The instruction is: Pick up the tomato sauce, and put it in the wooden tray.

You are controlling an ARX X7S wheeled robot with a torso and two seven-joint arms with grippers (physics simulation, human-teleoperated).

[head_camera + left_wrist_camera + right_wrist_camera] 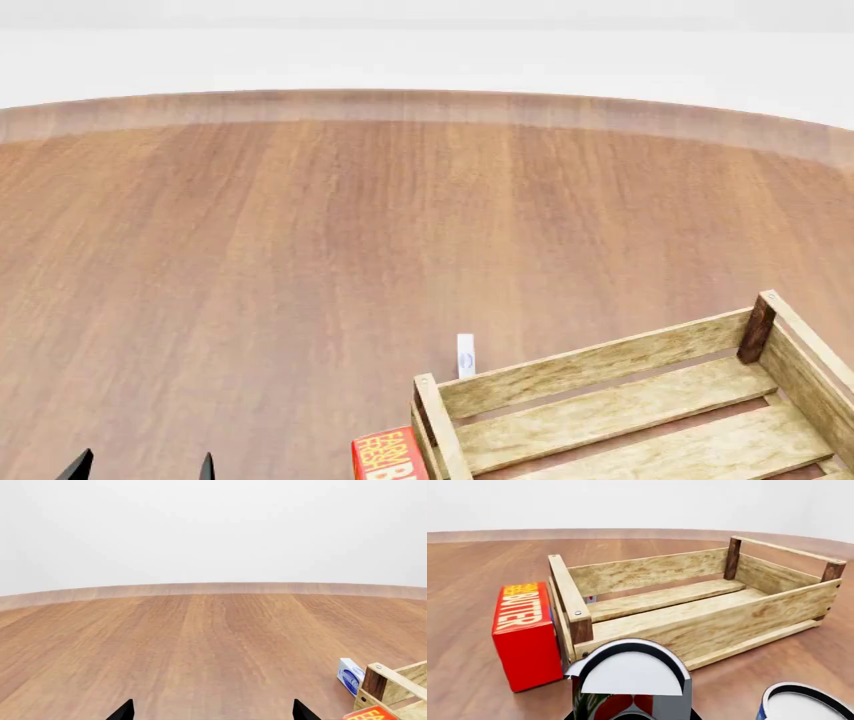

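The tomato sauce [627,680], a can with a red and green label and a pale top, fills the near middle of the right wrist view. My right gripper [632,716] is shut on it; only dark bits of the fingers show, tight against the can's sides. The wooden tray [647,566], a light slatted crate with dark corner posts, lies just beyond the can, and its inside holds nothing. It also shows at the head view's lower right [627,362]. My left gripper [213,711] is open over bare floor, its tips at the head view's lower left [140,466].
A red butter box [526,635] stands against the tray's short end [387,456]. A small blue-and-white packet [349,676] lies by the tray's corner [465,355]. A blue-rimmed can [804,702] stands close beside the tomato sauce. Wooden floor stretches to a white wall.
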